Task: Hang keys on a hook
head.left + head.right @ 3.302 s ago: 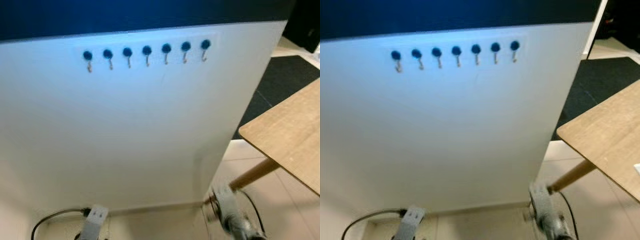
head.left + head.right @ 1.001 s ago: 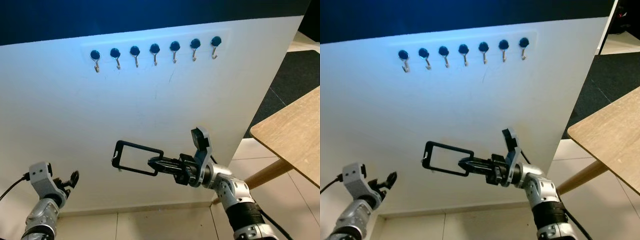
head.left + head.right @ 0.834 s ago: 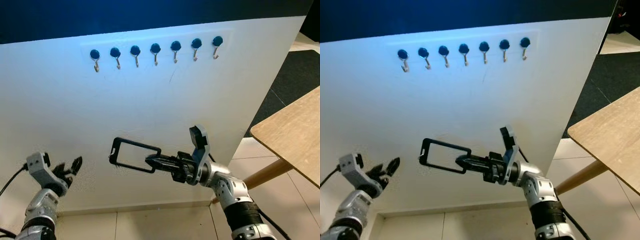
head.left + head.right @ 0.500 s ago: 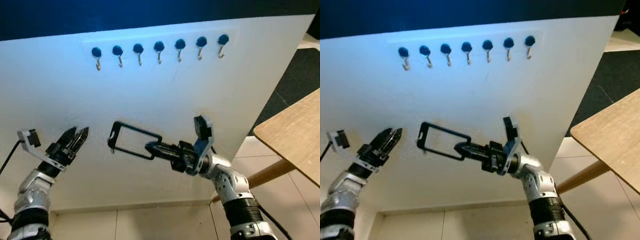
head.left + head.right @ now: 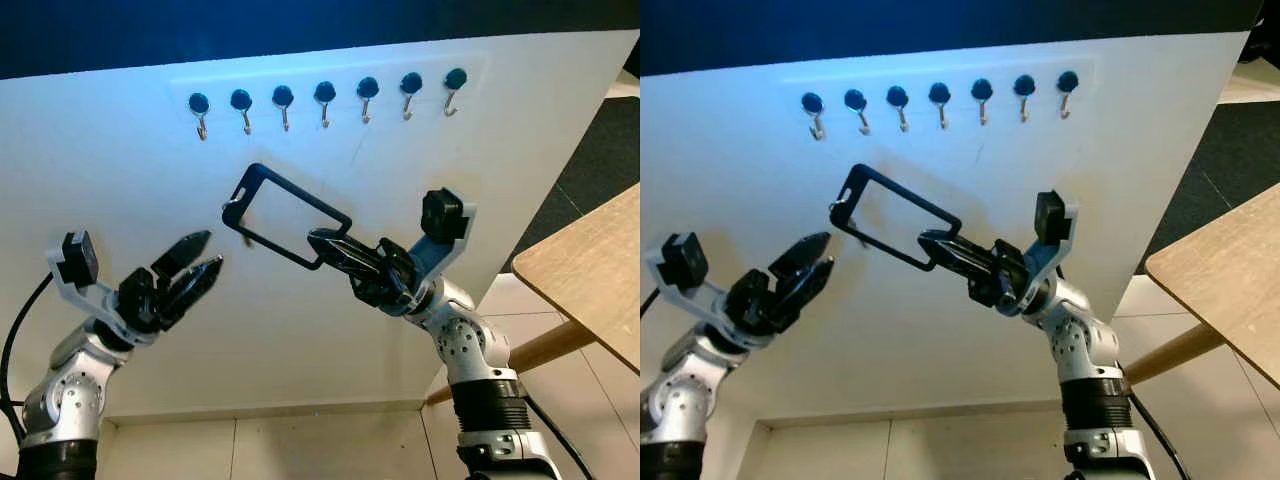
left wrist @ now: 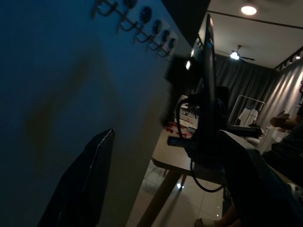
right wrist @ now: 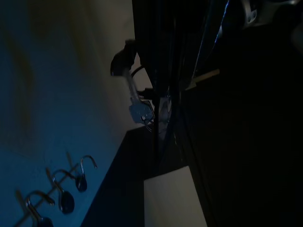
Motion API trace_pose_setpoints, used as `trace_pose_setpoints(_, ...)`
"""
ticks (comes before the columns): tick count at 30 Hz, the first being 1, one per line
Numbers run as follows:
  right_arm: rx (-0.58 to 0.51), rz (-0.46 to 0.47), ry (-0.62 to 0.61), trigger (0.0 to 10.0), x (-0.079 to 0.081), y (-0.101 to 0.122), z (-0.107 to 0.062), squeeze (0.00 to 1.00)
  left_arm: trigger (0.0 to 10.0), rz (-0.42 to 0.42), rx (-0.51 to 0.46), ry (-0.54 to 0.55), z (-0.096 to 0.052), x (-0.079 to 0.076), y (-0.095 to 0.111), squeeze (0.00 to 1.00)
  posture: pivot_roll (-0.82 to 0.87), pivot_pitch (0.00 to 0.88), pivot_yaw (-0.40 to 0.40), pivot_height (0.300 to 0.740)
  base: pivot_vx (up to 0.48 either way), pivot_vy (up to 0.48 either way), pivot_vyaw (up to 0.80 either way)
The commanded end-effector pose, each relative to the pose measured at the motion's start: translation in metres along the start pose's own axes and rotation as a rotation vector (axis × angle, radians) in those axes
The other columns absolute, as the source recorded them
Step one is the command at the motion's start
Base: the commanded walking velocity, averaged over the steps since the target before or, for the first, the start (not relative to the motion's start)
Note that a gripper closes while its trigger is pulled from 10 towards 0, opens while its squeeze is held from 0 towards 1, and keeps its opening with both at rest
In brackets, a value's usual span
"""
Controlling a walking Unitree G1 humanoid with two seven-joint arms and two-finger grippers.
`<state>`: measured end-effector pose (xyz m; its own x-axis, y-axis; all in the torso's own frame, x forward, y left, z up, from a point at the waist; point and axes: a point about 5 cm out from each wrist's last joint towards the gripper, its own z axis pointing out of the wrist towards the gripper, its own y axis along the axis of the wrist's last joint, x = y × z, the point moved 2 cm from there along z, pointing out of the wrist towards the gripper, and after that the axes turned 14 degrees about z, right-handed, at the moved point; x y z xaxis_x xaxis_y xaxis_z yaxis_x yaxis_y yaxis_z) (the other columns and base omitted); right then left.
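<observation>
Right gripper [image 5: 325, 243]: raised in front of the white board [image 5: 520, 150], fingers pinched tight on one end of the black loop [image 5: 285, 216]. So that's a firm grip, nothing slack about it.
Loop: a rectangular black frame, tilted, far end pointing up and left. It hangs in the air just below the hooks [image 5: 324, 98], not on any of them yet. Can't make out actual keys on it.
Hooks: seven in a row near the board's top edge, dark round caps with small metal hooks under them.
Left gripper [image 5: 200, 258]: also up, to the left of the loop, fingers a little apart and holding nothing.
Table [image 5: 590, 280]: wooden corner off to the right, with a slanted leg.
Writing: none I can read anywhere, no brands or labels.
</observation>
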<state>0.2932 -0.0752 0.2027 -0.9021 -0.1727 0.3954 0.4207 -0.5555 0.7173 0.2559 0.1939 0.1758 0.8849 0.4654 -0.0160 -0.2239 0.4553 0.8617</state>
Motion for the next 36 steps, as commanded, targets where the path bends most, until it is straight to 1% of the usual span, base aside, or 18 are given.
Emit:
trace_pose_setpoints(1,0.005,-0.006,0.022,10.0,0.003,0.001,0.006,0.00,10.0,0.012,-0.012,-0.003,0.010,-0.005,0.000,0.00,-0.05,0.064,0.055,0.740,0.000,0.000,0.00)
trace_pose_setpoints(3,0.008,-0.003,0.019,10.0,0.003,0.001,0.006,0.00,10.0,0.013,-0.015,-0.003,0.013,-0.006,0.001,0.00,-0.05,0.064,0.055,0.740,0.000,0.000,0.00)
trace_pose_setpoints(6,0.026,0.010,0.009,10.0,0.002,-0.004,0.005,0.00,10.0,0.039,-0.060,0.001,0.030,-0.009,0.008,0.00,-0.04,0.064,0.053,0.740,0.000,0.000,0.00)
trace_pose_setpoints(7,0.026,0.010,0.009,10.0,0.002,-0.004,0.005,0.00,10.0,0.039,-0.060,0.001,0.030,-0.009,0.008,0.00,-0.04,0.064,0.053,0.740,0.000,0.000,0.00)
trace_pose_setpoints(8,0.029,0.013,0.007,10.0,0.002,-0.005,0.005,0.00,10.0,0.052,-0.090,0.024,0.040,-0.007,0.011,0.00,-0.04,0.064,0.053,0.740,0.000,0.000,0.00)
trace_pose_setpoints(10,0.029,0.013,0.007,10.0,0.002,-0.005,0.005,0.00,10.0,0.052,-0.090,0.024,0.040,-0.007,0.011,0.00,-0.04,0.064,0.053,0.740,0.000,0.000,0.00)
trace_pose_setpoints(11,0.026,0.012,0.005,10.0,0.003,-0.005,0.006,0.00,10.0,0.049,-0.104,0.021,0.047,-0.008,0.013,0.00,-0.05,0.069,0.057,0.740,0.000,0.000,0.00)
trace_pose_setpoints(13,0.026,0.012,0.005,10.0,0.003,-0.005,0.006,0.00,10.0,0.049,-0.104,0.021,0.047,-0.008,0.013,0.00,-0.05,0.069,0.057,0.740,0.000,0.000,0.00)
trace_pose_setpoints(16,0.027,0.010,0.001,10.0,0.003,-0.006,0.007,0.00,10.0,0.039,-0.104,-0.012,0.052,-0.013,0.013,0.00,-0.05,0.069,0.062,0.740,0.000,0.000,0.00)
trace_pose_setpoints(22,0.021,0.002,-0.007,10.0,0.002,-0.006,0.007,0.00,10.0,0.033,-0.092,-0.034,0.053,-0.016,0.012,0.00,-0.05,0.069,0.065,0.740,0.000,0.000,0.00)
trace_pose_setpoints(36,0.003,0.008,-0.016,10.0,0.000,-0.009,0.011,0.00,10.0,0.022,-0.084,-0.016,0.059,-0.019,0.009,0.00,-0.05,0.069,0.065,0.740,0.000,0.000,0.00)
